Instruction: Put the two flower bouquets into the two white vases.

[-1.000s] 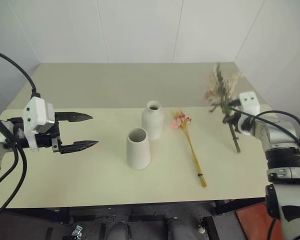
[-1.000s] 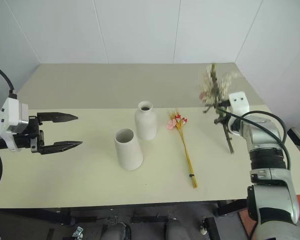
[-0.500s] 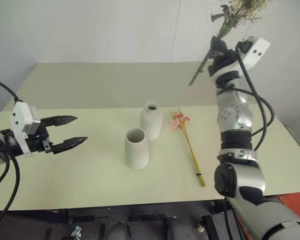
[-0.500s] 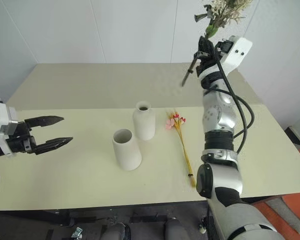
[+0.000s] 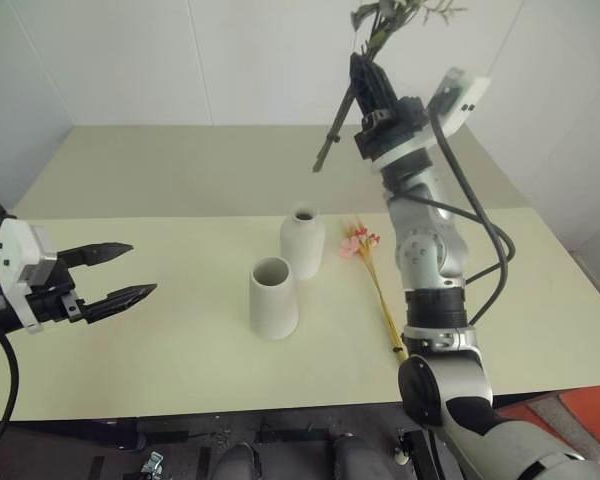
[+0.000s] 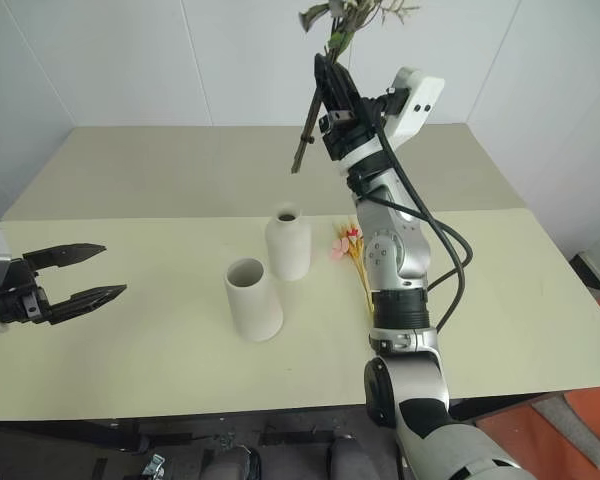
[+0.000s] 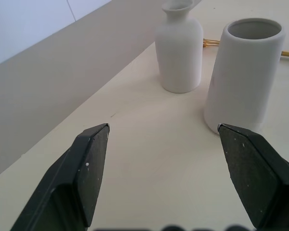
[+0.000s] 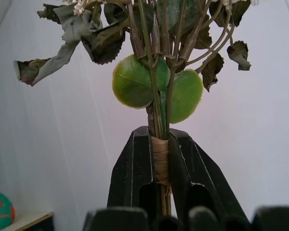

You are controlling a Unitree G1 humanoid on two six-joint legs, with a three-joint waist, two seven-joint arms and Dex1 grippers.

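Note:
My right gripper (image 5: 366, 82) is shut on the stem of the bushy bouquet (image 5: 348, 105) and holds it high in the air behind the vases. The stem's end slants down toward the bottle vase (image 5: 303, 242); the blooms run off the top of the picture. In the right wrist view the fingers (image 8: 135, 168) clamp the bound stem under green leaves (image 8: 156, 82). The cone vase (image 5: 273, 298) stands just in front of the bottle vase. Flat on the table, right of the bottle vase, lies the slim bouquet (image 5: 381, 296). My left gripper (image 5: 140, 268) hovers open and empty, far left of the vases.
The cream table (image 5: 180, 350) has its front edge near me, and a second beige surface (image 5: 200, 160) runs behind it to the white wall. The left wrist view faces both vases (image 7: 243, 77) across bare tabletop.
My right arm has swung the bushy bouquet up from the table's right side and leftward, to high behind the vases. The left gripper has drifted a little left, still open.

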